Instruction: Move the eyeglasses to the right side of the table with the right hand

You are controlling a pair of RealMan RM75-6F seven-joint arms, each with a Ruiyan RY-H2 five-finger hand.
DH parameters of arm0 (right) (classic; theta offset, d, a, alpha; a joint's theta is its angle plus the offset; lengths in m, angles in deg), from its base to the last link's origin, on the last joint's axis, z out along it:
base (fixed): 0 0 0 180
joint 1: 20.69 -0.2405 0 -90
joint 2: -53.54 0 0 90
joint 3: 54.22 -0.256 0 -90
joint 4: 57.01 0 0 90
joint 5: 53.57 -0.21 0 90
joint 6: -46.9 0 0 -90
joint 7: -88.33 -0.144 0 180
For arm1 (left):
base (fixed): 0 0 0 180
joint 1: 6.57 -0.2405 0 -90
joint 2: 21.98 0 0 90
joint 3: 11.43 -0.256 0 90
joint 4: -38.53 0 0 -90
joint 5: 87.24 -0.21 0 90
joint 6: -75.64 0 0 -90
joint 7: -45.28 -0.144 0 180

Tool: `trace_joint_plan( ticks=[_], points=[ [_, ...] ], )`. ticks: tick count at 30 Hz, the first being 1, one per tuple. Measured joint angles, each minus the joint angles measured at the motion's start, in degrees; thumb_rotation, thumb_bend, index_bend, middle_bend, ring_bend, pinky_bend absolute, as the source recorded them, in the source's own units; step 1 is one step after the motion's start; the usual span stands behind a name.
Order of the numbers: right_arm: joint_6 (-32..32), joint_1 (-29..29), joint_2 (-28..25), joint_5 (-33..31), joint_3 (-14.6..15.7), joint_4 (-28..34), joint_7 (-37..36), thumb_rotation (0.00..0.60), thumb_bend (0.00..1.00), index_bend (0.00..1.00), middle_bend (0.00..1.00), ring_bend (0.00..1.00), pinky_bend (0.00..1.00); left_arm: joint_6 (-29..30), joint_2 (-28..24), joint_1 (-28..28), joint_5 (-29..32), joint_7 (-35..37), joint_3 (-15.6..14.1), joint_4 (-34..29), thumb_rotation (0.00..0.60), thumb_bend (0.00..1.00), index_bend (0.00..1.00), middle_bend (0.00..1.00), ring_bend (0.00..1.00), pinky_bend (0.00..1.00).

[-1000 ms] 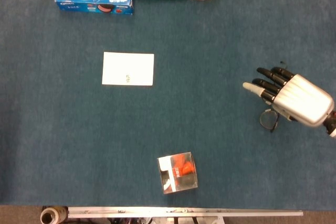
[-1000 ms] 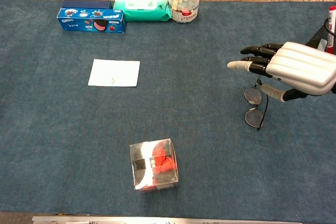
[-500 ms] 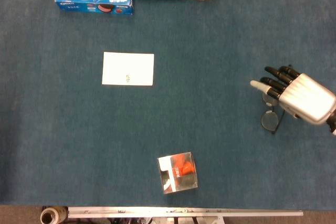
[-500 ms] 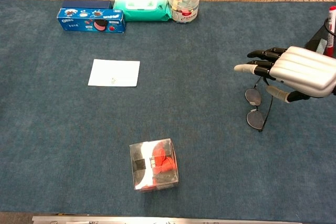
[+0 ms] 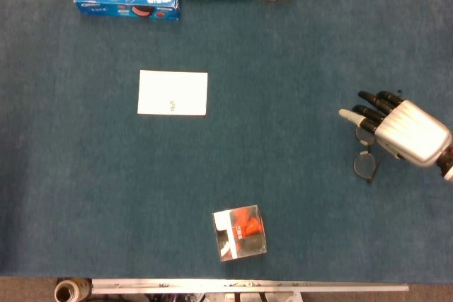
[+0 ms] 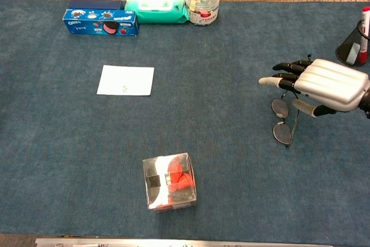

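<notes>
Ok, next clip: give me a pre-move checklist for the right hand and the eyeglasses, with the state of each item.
1. Eyeglasses on the right side of the table: ok, they lie near the right edge, lenses toward the left.
2. Right hand over the eyeglasses: ok, it covers their far part in both views.
3. Fingers actually holding the frame: no, they are open.
4. Fingers spread, not curled: ok, they extend leftward.
5. Pen holder apart from the hand: ok, it stands behind it at the right edge.
6. Clear box with red contents out of the way: ok, near the middle of the table's near edge.
</notes>
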Motion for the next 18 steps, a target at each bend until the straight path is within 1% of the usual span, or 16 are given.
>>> trace_joint_plan(
  ticks=[8, 18],
  points=[
    [0.2, 0.2, 2.2, -0.2, 0.4, -3.2, -0.6, 0.6, 0.51, 0.12, 0.24, 0.09, 0.22, 0.0, 0.0, 0.0, 0.0, 0.0, 0.0, 0.0, 0.6, 0.13, 0.49, 0.38, 0.25, 0.46],
    [-0.5, 0.2, 3.8, -0.8, 0.9, -5.7, -1.4, 0.6, 0.51, 0.12, 0.24, 0.09, 0.22, -0.1, 0.0, 0.1, 0.0, 0.0, 0.0, 0.0, 0.6, 0.13, 0.49, 0.38, 0.25, 0.46]
  ],
)
